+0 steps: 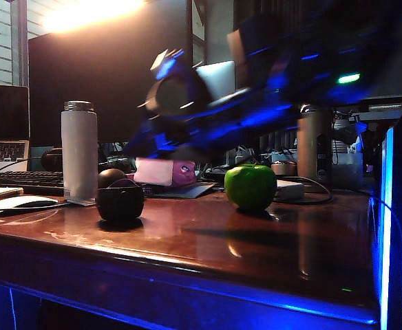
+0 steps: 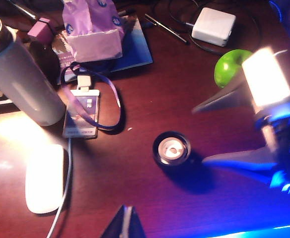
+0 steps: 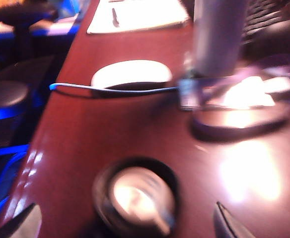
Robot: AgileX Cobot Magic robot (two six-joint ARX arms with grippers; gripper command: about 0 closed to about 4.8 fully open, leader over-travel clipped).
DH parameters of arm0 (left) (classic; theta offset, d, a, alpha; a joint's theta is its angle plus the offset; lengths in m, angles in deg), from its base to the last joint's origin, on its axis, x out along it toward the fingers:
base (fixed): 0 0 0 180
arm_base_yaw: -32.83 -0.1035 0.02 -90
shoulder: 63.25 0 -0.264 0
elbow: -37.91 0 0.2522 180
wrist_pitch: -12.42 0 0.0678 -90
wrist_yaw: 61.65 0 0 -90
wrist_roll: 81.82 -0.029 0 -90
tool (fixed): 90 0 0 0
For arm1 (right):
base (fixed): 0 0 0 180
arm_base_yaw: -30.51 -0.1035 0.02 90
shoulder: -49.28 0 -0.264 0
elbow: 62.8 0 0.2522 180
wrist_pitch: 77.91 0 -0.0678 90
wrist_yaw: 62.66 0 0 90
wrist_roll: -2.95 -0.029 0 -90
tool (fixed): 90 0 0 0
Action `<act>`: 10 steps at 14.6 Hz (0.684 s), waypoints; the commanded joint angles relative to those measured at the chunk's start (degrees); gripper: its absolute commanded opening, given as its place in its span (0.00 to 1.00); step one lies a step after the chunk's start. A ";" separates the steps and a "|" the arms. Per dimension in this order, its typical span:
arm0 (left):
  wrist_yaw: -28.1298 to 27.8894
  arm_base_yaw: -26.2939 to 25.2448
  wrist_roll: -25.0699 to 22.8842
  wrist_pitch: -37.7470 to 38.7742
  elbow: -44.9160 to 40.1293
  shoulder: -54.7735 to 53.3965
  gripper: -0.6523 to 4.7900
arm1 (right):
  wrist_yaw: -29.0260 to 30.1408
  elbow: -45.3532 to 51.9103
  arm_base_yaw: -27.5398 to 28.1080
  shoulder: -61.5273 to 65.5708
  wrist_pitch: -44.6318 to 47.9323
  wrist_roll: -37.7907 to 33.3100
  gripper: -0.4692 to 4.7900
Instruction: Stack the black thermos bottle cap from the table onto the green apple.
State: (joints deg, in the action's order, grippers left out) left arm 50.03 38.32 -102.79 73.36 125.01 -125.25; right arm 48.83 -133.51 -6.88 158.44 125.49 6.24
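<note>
The black thermos bottle cap (image 1: 120, 201) stands on the table (image 1: 256, 247) left of centre, open side up, with a pale inside (image 2: 171, 148). To its right, about a hand's width off, sits the green apple (image 1: 250, 187), nothing on it. My right arm (image 1: 208, 110) is a motion-blurred streak reaching across above both. In the left wrist view my right gripper (image 2: 199, 134) is open just beside the cap, its fingers partly covering the apple (image 2: 229, 69). In the right wrist view the cap (image 3: 137, 198) lies between the spread fingertips (image 3: 228, 223). My left gripper (image 2: 126, 224) is shut and empty, over the table's front part.
A white thermos bottle (image 1: 79, 151) and a dark ball (image 1: 111, 177) stand behind the cap. A white mouse (image 1: 18, 203) with its cable, a badge on a purple lanyard (image 2: 81, 116), a pink pouch (image 2: 93, 29) and a white charger (image 2: 213, 26) lie around.
</note>
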 commanded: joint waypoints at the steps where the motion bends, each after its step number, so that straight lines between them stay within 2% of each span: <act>1: 0.17 -0.02 -0.04 -0.74 0.17 0.09 0.11 | -3.34 -6.19 -2.73 3.08 -5.99 0.57 1.00; 5: 0.17 -0.02 -0.04 -0.74 0.17 0.09 0.11 | -12.11 -11.21 -5.16 6.82 -8.74 1.40 1.00; 10: 0.17 -0.02 -0.04 -0.74 0.17 0.07 0.11 | -13.92 -15.19 -5.20 9.38 -14.25 0.79 1.00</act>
State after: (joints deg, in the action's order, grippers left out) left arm 50.03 38.30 -102.79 73.38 125.01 -125.27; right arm 34.87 -147.91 -12.00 167.89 111.29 7.18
